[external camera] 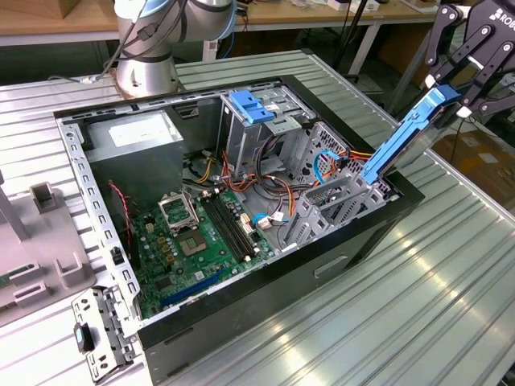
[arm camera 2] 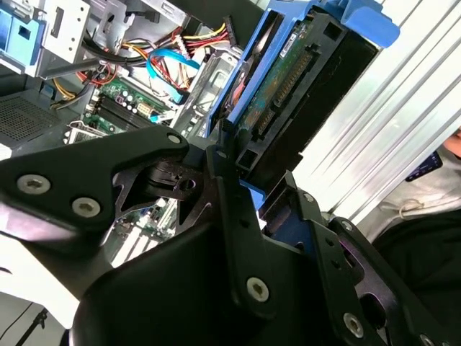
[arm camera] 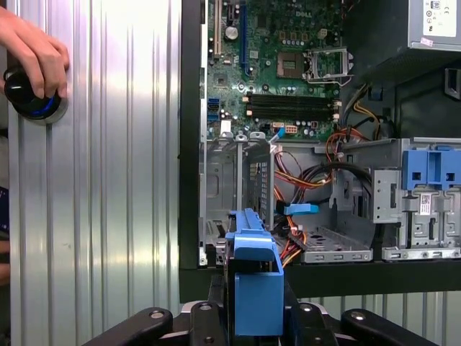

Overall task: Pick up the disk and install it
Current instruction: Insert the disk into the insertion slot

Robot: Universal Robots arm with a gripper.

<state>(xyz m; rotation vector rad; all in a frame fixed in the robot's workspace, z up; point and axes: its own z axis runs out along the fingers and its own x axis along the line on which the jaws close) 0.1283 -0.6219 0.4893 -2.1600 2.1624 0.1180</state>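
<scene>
Black linkage gripper [external camera: 448, 96] is clamped on the upper end of the flat rectangular disk [external camera: 406, 137] w/ blue plastic side rails, one finger each side. Disk is held in the air, steeply tilted, at the exterior view's right, over the edge of the open black PC case [external camera: 362, 241]. Its lower end reaches the grey sheet-metal drive bay [external camera: 338, 201] just inside that edge. Can't tell if the tip is in a slot or just touching, as bay walls hide it.

In the second wrist view the disk [arm camera 2: 288, 79] shows its green circuit-board underside & connector edge; label side is hidden, and gripper [arm camera 2: 259, 184] links cover the held end. In the first wrist view the disk [arm camera: 253, 281] is seen end-on, body hidden behind the blue rail end.

Green motherboard [external camera: 197, 241] lies on the case floor, w/ the grey metal PSU box [external camera: 133, 137] beside it. Case sits on a ribbed aluminium table [external camera: 418, 305]. In the first wrist view a person's hand [arm camera: 32, 40] rests on a round black knob [arm camera: 29, 101] w/ blue ring; arm is cut off by the frame.
</scene>
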